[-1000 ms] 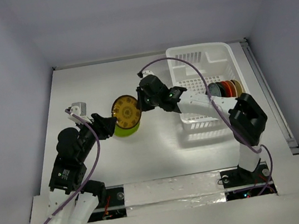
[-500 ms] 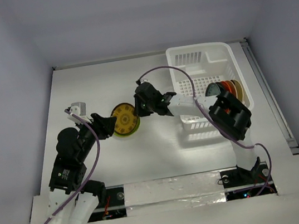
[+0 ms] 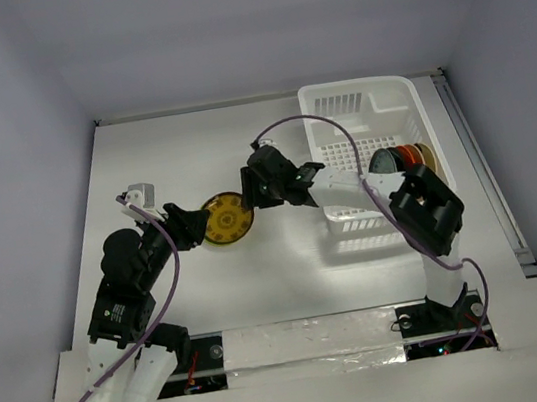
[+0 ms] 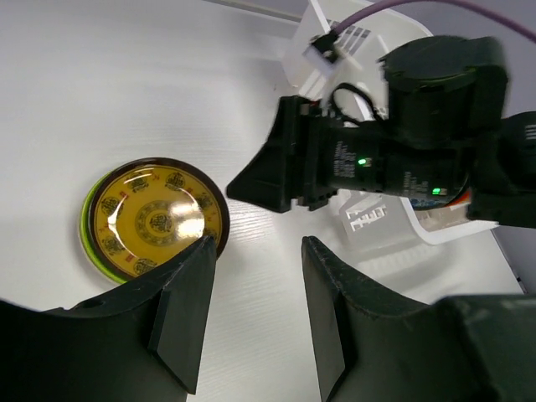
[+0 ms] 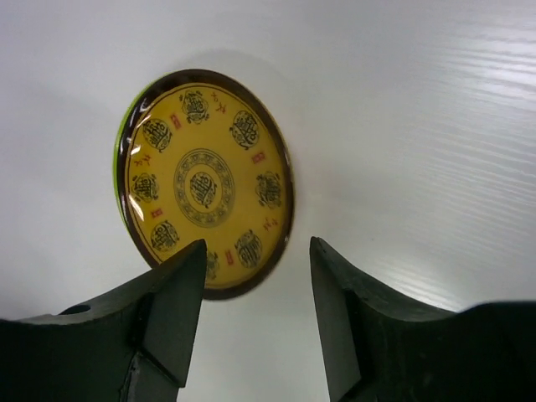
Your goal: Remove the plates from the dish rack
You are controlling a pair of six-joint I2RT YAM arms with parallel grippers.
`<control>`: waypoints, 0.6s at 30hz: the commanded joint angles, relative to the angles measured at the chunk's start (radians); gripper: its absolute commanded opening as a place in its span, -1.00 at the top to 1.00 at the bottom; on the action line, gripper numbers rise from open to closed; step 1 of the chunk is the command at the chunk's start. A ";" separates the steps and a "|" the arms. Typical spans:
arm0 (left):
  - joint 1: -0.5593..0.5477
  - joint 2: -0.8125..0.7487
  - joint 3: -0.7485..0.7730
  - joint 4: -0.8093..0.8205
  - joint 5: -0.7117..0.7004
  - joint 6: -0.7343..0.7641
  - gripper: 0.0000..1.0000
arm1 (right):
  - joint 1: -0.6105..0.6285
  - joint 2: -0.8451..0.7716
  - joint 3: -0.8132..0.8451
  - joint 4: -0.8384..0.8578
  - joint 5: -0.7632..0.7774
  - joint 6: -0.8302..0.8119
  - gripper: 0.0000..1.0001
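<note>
Standing at the table's [image 3: 171, 155] far right, the dish rack [image 3: 335, 105] is seen with several plates [image 3: 404, 158] upright near its right wall. The right gripper [image 5: 255, 244] is spread wide and empty over a yellow patterned plate [image 3: 226, 217], which is laid flat on a lime green plate [image 4: 85, 230]. The left gripper [image 4: 257, 243], just beside them, is parted, with nothing gripped.

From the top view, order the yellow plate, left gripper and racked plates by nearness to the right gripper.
1. Yellow plate, right beside it, to its left.
2. Left gripper, across the plate, further left.
3. Racked plates, far right.
</note>
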 commanded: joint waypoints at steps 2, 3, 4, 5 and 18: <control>0.006 -0.009 0.011 0.056 0.011 0.007 0.16 | -0.001 -0.182 -0.014 -0.097 0.204 -0.057 -0.07; 0.006 -0.009 0.011 0.056 0.011 0.007 0.16 | -0.001 -0.212 -0.024 -0.115 0.245 -0.065 0.07; 0.006 -0.011 0.011 0.057 0.013 0.007 0.16 | -0.001 -0.278 -0.046 -0.153 0.296 -0.069 0.65; 0.006 -0.011 0.011 0.057 0.013 0.007 0.16 | -0.001 -0.312 -0.060 -0.178 0.347 -0.073 0.92; 0.006 -0.023 0.008 0.059 0.016 0.006 0.16 | -0.368 -0.722 -0.269 -0.453 0.507 -0.220 0.63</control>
